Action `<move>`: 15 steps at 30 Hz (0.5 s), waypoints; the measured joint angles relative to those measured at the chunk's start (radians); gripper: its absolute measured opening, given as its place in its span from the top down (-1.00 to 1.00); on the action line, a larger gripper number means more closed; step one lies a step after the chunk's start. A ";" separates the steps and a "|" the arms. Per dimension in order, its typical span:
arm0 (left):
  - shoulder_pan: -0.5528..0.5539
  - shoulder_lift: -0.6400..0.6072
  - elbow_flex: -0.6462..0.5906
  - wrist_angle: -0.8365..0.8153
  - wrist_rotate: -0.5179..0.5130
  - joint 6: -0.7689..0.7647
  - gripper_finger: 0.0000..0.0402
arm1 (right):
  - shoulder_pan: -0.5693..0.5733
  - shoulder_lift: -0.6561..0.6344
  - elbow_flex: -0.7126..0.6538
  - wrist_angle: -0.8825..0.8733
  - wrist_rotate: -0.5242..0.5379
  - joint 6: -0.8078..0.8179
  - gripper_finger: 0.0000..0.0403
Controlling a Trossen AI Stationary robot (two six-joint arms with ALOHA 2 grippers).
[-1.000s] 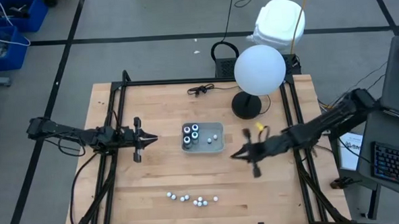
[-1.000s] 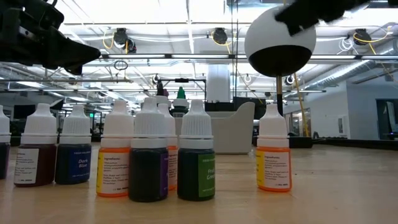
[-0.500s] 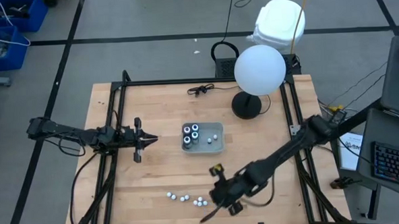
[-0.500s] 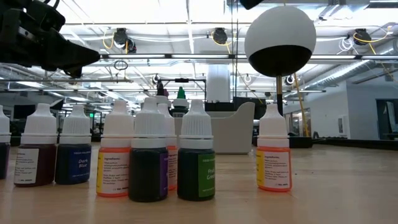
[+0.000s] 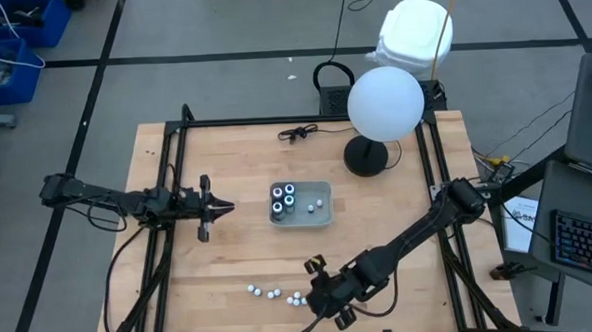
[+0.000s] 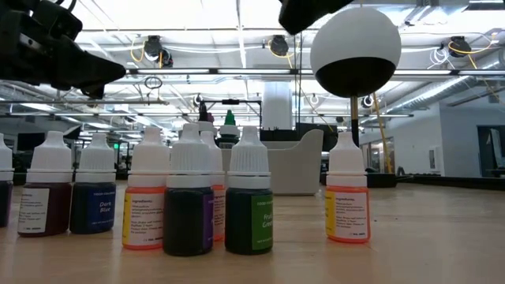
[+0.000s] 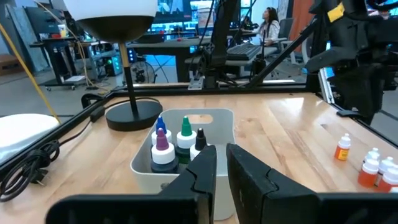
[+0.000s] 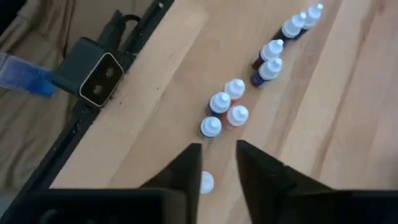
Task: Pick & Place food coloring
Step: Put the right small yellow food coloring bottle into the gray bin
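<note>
A row of small white-capped food coloring bottles [image 5: 282, 294] stands upright near the table's front edge; the low view shows orange, green and dark ones [image 6: 189, 201]. More bottles [image 5: 283, 199] stand in the grey tray [image 5: 323, 217] at mid-table. My right gripper [image 8: 219, 168] hovers open, tipped down, over the row's right end [image 5: 317, 297]. One white cap [image 8: 204, 182] shows just below, between its fingers. My left gripper [image 7: 221, 174] waits left of the tray [image 5: 228, 204], level, with a narrow gap between its fingers.
A lamp with a white globe [image 5: 384, 102] and black base [image 5: 366, 158] stands at the back right, with a black cable [image 5: 297, 134] at the far edge. Black frame rails [image 5: 167, 192] run along the table's sides. Bare wood lies between tray and bottle row.
My right gripper has swung from beside the tray's right side toward the table's near edge and leftward. It has tipped downward and now hangs over the right end of the bottle row. The bottles and the left arm have kept still.
</note>
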 joint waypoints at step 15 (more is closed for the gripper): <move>0.000 0.000 0.000 -0.012 -0.002 0.022 0.77 | -0.002 0.001 -0.176 0.166 0.001 -0.013 -0.05</move>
